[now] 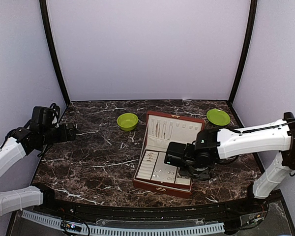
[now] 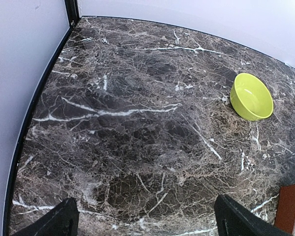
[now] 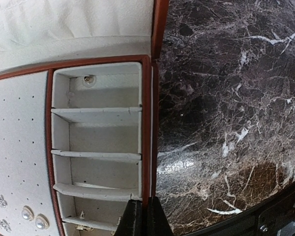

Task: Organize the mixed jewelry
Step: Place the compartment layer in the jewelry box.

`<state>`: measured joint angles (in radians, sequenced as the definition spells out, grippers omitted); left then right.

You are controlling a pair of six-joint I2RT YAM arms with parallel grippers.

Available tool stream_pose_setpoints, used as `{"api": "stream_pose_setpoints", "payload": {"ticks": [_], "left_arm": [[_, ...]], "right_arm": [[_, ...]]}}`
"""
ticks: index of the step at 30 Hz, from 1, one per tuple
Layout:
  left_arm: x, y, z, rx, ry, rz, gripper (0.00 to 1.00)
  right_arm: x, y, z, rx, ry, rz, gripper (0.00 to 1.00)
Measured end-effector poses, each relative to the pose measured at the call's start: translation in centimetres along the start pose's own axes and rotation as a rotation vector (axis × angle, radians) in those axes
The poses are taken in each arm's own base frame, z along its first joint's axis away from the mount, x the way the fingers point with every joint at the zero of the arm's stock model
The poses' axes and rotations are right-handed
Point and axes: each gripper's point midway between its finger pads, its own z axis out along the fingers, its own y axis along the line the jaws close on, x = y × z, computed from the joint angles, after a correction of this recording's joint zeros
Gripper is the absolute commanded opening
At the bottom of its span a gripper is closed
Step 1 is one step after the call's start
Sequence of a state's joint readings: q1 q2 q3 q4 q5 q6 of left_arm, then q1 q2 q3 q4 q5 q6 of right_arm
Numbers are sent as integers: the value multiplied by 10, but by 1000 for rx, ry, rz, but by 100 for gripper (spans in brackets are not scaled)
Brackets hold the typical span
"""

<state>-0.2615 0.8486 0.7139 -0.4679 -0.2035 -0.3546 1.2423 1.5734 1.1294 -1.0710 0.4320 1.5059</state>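
Box [image 1: 160,187] lies open at mid-bench [image 1: 88,162], its lid [image 1: 187,130] tipped back and the cream lining facing up. Jewelry [image 1: 163,172]: tiny silvery pieces sit on the pad in the box's near half, with more in rows inside the lid. The right wrist view shows two pearl-like studs [image 3: 27,213] and some small sparkly bits on the dotted pad. These lie left of the box's column of compartments [image 3: 103,132]. One small piece lies in the far compartment and a few in the nearest one; they are too small to tell what kind. Right end effector [image 3: 143,202] is closed, fingers pressed together with nothing seen between them. It is above the box's right wall, beside the nearest compartment. Left end effector [image 2: 146,199] is spread wide, holding nothing, over the bench well left of the box. Bowl [image 1: 127,121] is just left of the lid. Plate [image 1: 218,117] is beyond the box's far right corner, apart from it.
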Motion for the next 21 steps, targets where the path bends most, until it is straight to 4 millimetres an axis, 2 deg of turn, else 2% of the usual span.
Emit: {"api": "stream_pose_setpoints", "payload": {"ticks": [18, 21], "left_arm": [[-1, 1, -2, -2, -9, -2, 99], [-2, 1, -2, -2, -10, -2, 99]], "right_arm": [[3, 26, 16, -17, 3, 1, 0], [3, 33, 18, -22, 2, -7, 5]]}}
